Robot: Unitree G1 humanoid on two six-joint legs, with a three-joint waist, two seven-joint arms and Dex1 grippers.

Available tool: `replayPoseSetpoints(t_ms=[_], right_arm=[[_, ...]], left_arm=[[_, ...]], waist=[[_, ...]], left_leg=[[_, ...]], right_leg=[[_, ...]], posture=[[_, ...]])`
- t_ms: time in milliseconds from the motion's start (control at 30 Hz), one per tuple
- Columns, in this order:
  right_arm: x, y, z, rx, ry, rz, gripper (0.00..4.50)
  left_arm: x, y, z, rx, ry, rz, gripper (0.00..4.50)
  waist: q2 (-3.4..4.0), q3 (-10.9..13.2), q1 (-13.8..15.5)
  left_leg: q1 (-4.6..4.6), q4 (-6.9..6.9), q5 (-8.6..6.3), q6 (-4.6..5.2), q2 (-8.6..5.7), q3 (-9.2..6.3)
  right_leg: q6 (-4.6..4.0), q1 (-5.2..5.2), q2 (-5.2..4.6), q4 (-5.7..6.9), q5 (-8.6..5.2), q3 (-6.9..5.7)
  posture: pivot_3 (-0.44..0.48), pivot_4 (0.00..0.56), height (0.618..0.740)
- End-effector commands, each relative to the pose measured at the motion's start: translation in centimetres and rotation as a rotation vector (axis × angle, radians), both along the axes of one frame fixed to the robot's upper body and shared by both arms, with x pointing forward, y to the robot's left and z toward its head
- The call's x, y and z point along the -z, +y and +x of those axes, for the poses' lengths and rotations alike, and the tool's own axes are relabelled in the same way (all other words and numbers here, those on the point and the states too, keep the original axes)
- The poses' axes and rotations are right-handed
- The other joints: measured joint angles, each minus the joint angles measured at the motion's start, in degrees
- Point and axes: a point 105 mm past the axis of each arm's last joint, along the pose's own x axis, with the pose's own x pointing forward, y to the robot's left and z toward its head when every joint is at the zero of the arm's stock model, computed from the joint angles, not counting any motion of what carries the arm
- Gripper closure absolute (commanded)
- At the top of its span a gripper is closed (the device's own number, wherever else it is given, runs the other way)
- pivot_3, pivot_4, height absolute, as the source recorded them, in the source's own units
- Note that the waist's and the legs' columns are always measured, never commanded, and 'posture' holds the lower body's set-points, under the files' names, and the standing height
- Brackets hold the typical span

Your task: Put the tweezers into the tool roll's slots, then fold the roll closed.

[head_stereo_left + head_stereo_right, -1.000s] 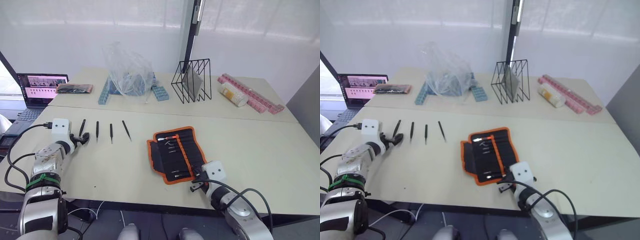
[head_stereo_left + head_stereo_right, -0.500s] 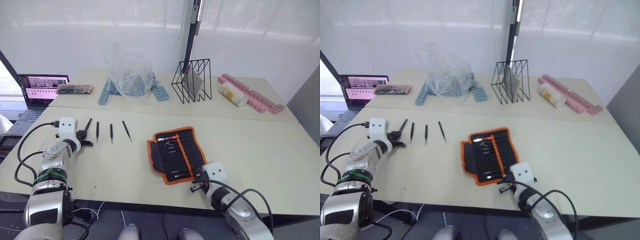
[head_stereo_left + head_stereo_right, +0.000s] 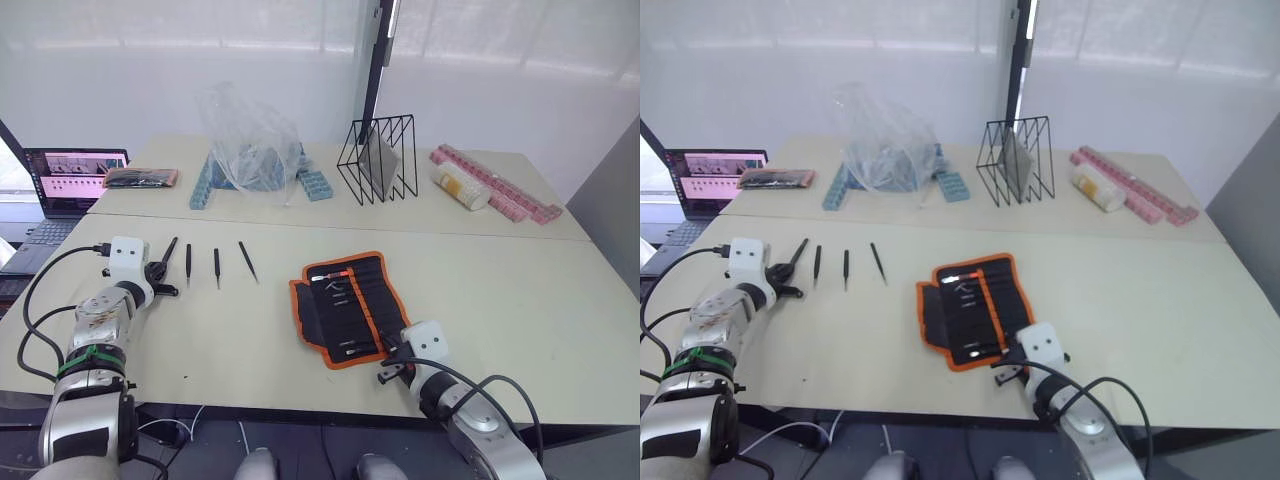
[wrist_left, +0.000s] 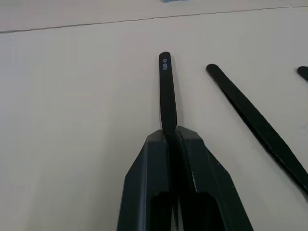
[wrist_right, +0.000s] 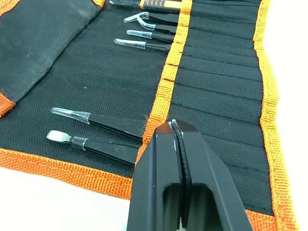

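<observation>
- Left gripper (image 4: 174,137), two black fingers, is pinched flat on one slim black pointed tweezer (image 4: 167,89); the tweezer's blunt end sticks out past the fingertips, marked in small white print.
- Held tweezer sits at the table's 9 o'clock edge in the head views, low over the cream tabletop (image 3: 520,290).
- Three more slim black tweezers (image 3: 215,267) lie loose in a row just toward 3 o'clock of the held one, apart from each other.
- Black fabric tool roll with bright orange trim (image 3: 345,308) lies unfolded near table centre, well apart from the tweezer row.
- Right gripper (image 5: 176,129) has its fingers pressed together with nothing between them, resting at the roll's 5 o'clock corner on the orange strip.
- Narrow black fabric slots (image 5: 219,91) already carry several capped tools; a run of pockets beside them looks free.
- Step in hand, by my reading: first pickup, tweezer secured, nothing from the row slotted yet.
- Next move calls for carrying the tweezer toward 3 o'clock to the roll and lining its tip with a free pocket mouth; the right gripper could pin the fabric.
</observation>
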Motion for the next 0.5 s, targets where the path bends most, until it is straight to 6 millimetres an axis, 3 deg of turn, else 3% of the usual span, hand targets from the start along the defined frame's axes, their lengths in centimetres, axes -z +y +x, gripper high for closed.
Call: replayPoseSetpoints(t_ms=[33,267,500], right_arm=[[1.4,-0.5,-0.5,0.011,0.066,-0.023,4.5],[1.5,-0.2,-0.7,0.004,0.071,-0.026,4.5],[1.4,-0.1,-0.5,-0.004,0.066,-0.029,4.5]], left_arm=[[-5.3,-1.6,-0.4,0.115,-0.129,0.058,4.49],[-9.1,-10.1,-2.7,0.457,-0.151,0.073,4.49],[-10.1,-20.6,-4.2,0.852,-0.079,-0.013,4.49]], waist=[[-0.15,0.0,-0.1],[-0.3,0.1,0.2],[-0.29,0.2,0.1]], left_leg=[[-0.14,0.0,0.0,0.0,0.01,0.0],[-0.52,0.01,-0.01,-0.03,-0.03,-0.08],[-0.5,0.02,0.01,-0.03,-0.02,-0.08]], right_leg=[[-0.01,-0.12,-0.01,0.01,0.0,0.01],[-0.03,-0.41,-0.05,0.09,0.02,-0.02],[-0.02,-0.39,0.02,-0.01,0.01,0.02]], posture=[[0.0,0.15,0.708],[0.0,0.15,0.708],[0.0,0.15,0.708]])
